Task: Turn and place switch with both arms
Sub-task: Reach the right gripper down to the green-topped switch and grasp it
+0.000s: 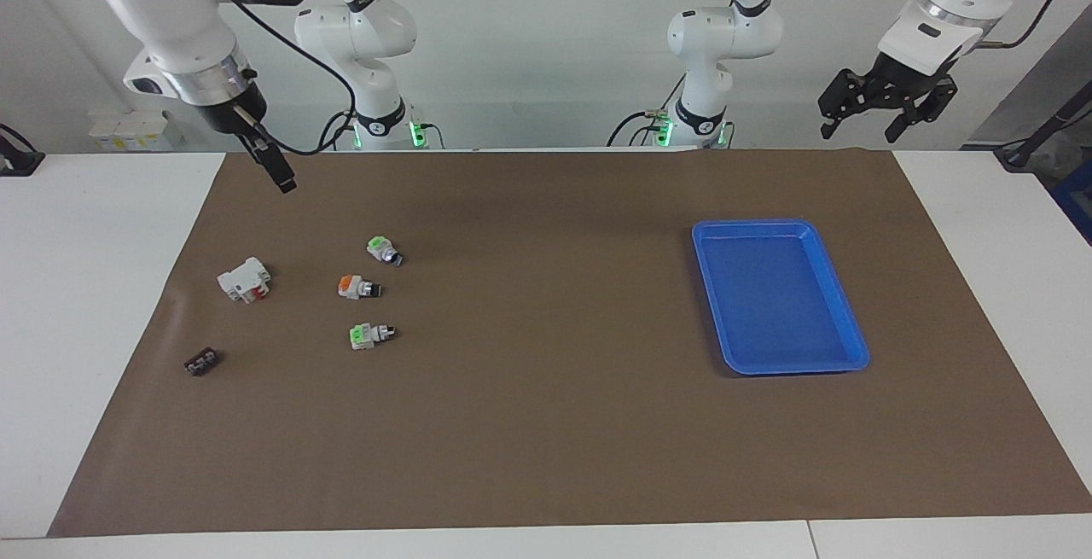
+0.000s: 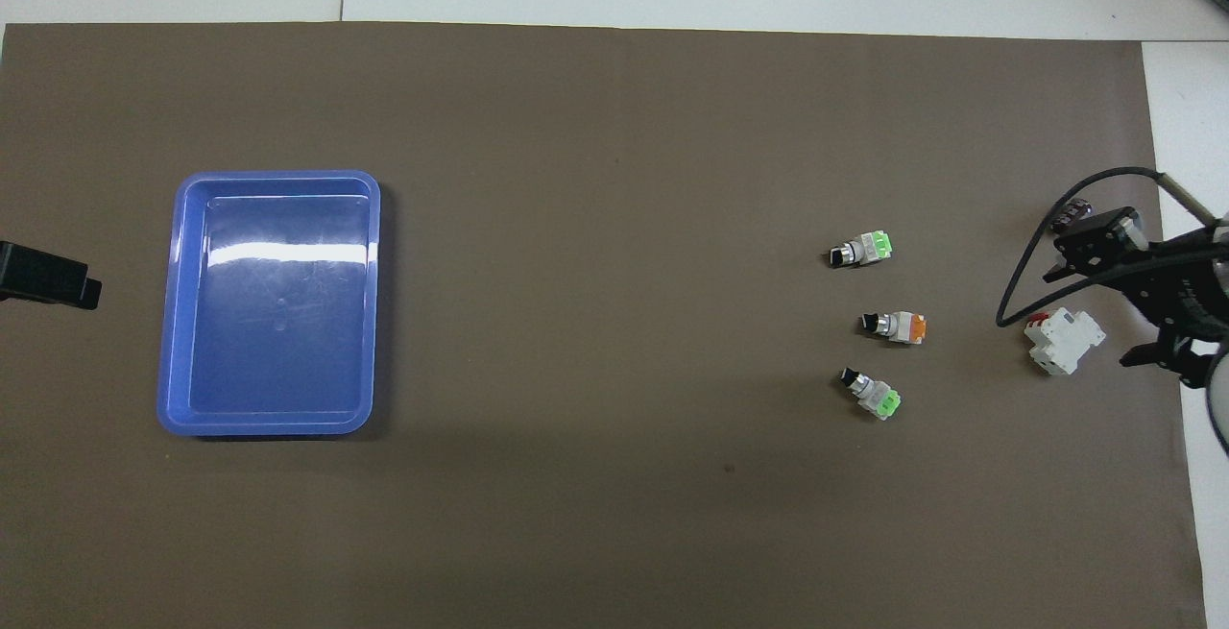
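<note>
Both claws up and empty, switches untouched on the mat.

I see my right claw (image 1: 277, 168) at upper left of the facing view, jaws spread, holding nothing; my left claw (image 1: 879, 102) waits at upper right, also open. Two green-capped switches (image 1: 383, 249) (image 1: 370, 334) lie left of centre, the orange-capped switch (image 1: 356, 287) between them; the blue tray (image 1: 845, 303) sits right of centre.

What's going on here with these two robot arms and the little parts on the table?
Nothing is being held yet. The right gripper hangs open above the right arm's end of the brown mat, near two green-capped switches, an orange-capped switch, a white block and a small dark part, all lying untouched. The left arm waits, its left gripper open and raised, and the blue tray is empty.
</note>
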`<state>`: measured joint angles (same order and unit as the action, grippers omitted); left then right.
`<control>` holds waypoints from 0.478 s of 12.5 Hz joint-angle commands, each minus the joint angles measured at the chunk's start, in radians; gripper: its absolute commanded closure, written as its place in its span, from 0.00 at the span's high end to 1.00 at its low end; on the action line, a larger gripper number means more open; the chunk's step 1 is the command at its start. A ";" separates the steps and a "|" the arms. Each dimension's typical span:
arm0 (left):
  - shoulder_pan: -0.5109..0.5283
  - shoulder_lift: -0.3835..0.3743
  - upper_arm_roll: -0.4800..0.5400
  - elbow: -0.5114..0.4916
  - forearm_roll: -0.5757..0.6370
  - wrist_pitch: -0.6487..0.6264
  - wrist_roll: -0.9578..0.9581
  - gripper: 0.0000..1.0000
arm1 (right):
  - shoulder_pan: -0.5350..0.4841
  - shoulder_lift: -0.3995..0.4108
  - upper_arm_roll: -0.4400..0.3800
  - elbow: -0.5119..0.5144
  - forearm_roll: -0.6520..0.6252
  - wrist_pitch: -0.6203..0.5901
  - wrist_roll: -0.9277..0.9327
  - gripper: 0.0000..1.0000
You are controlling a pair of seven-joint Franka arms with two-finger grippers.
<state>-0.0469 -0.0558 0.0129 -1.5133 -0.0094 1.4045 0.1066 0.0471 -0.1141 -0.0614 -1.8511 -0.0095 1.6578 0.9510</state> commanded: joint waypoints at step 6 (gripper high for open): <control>-0.002 -0.024 0.004 -0.025 -0.003 -0.002 -0.002 1.00 | 0.096 0.008 0.009 -0.361 0.123 0.358 0.463 1.00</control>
<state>-0.0469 -0.0558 0.0129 -1.5133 -0.0094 1.4045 0.1066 0.1426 -0.0982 -0.0534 -2.1518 0.0782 1.9527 1.3573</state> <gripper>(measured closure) 0.000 0.000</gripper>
